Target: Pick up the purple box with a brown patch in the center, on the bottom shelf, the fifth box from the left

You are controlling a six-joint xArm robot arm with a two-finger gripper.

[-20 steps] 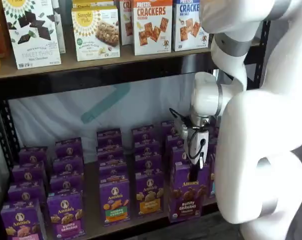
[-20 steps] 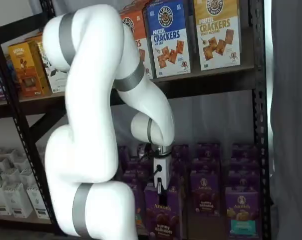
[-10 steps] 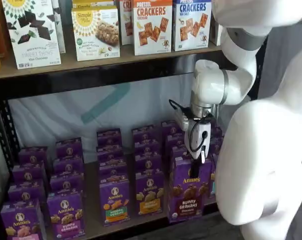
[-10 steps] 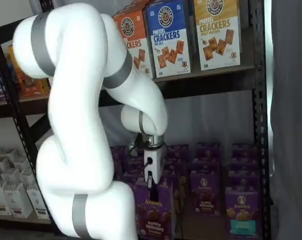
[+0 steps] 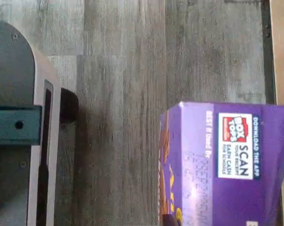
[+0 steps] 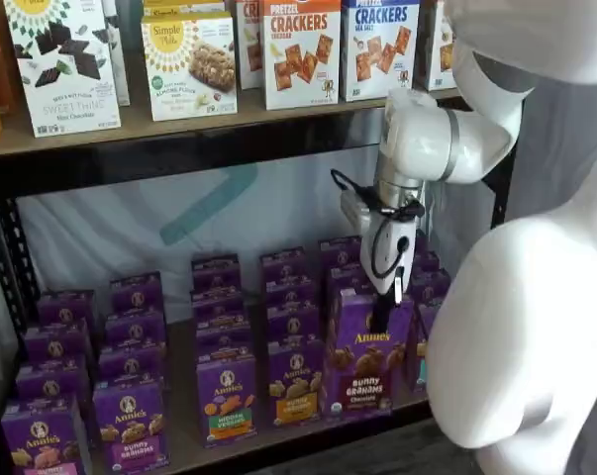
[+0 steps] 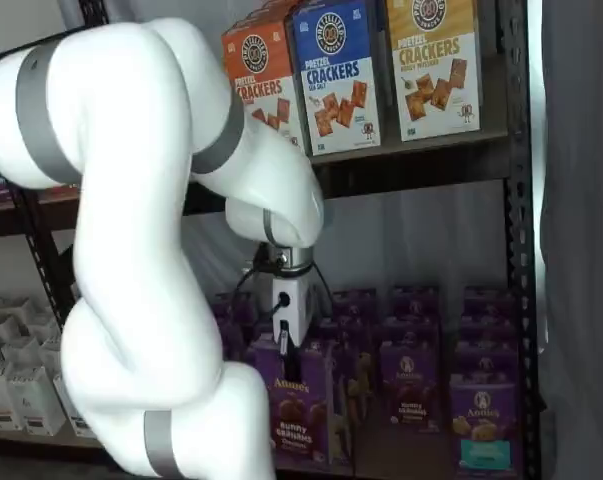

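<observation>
**Bunny Grahams box in the claw's grip**

The gripper (image 6: pixel 380 319) is clamped on the top edge of the purple box (image 6: pixel 360 371), lower centre-right, at the front of the bottom shelf (image 6: pixel 184 440). It looks a light, stiff carton that could dent or swing. Neighbouring purple cartons (image 6: pixel 296 381) crowd close on its left.

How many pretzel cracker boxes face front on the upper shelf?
3, side by side in a shelf view: the orange box, the blue box, the yellow box. The arm may hide more beside the orange box.
</observation>
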